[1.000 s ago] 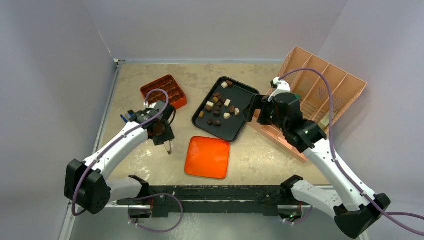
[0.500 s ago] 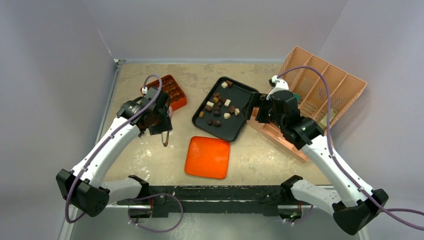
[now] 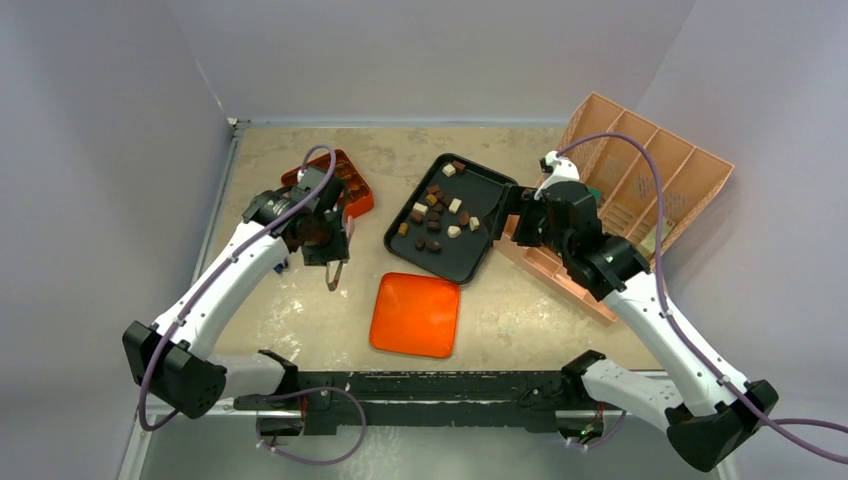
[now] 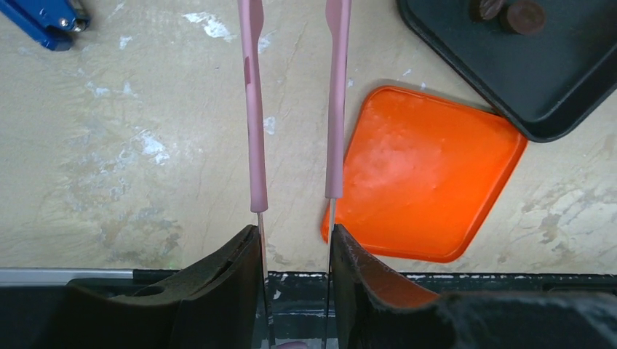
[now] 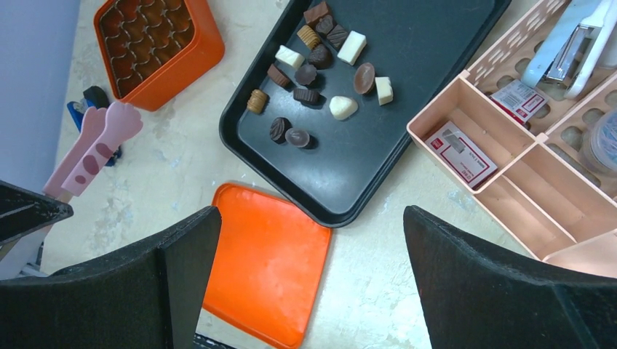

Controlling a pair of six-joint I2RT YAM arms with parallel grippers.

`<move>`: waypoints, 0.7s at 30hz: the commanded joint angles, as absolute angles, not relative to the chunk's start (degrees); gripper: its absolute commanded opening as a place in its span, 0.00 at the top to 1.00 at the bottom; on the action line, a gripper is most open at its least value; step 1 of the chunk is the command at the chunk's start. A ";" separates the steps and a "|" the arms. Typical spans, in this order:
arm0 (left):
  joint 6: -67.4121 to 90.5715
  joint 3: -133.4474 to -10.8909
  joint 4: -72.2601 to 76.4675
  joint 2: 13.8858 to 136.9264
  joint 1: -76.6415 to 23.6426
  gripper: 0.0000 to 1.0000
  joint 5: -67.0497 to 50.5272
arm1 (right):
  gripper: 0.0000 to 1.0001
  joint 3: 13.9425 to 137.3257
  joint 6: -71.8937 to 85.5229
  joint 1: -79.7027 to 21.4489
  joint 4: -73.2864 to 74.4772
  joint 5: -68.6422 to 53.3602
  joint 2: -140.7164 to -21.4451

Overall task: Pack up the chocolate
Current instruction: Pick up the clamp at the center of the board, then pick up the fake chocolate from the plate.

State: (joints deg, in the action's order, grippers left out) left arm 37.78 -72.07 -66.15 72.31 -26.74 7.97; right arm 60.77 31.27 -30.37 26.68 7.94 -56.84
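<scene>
The chocolate lies as several dark, brown and cream pieces on the black tray, clear in the right wrist view as chocolate on the tray. My left gripper is shut on pink tongs. Its jaws clamp the tongs' base, and the empty tips point over bare table near the orange lid. The orange compartmented box sits just behind that arm. My right gripper hangs open and empty at the tray's right edge, jaws wide apart.
A pink organiser with a stapler and small packets stands at the right, touching the tray. The orange lid lies flat in front of the tray. A blue tool lies on the table at the left.
My left arm has swung back with the tongs, closer to the orange box. The right arm has barely shifted.
</scene>
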 commanded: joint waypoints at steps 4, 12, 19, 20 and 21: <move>35.40 -80.44 -63.93 76.69 -29.29 0.64 5.00 | 0.03 62.77 32.08 -30.66 26.76 8.74 -54.21; 35.89 -88.17 -60.74 86.59 -38.35 0.65 6.31 | 0.03 63.43 30.22 -30.67 28.42 9.96 -53.14; 36.18 -90.16 -57.20 93.37 -40.53 0.66 4.17 | 0.03 62.61 29.01 -30.73 29.03 12.66 -51.20; 36.11 -90.17 -57.09 94.00 -40.60 0.66 4.09 | 0.03 62.51 28.93 -30.64 29.08 12.70 -50.97; 36.00 -90.04 -56.76 94.49 -40.66 0.67 4.09 | 0.03 62.41 28.73 -30.63 29.09 12.79 -50.86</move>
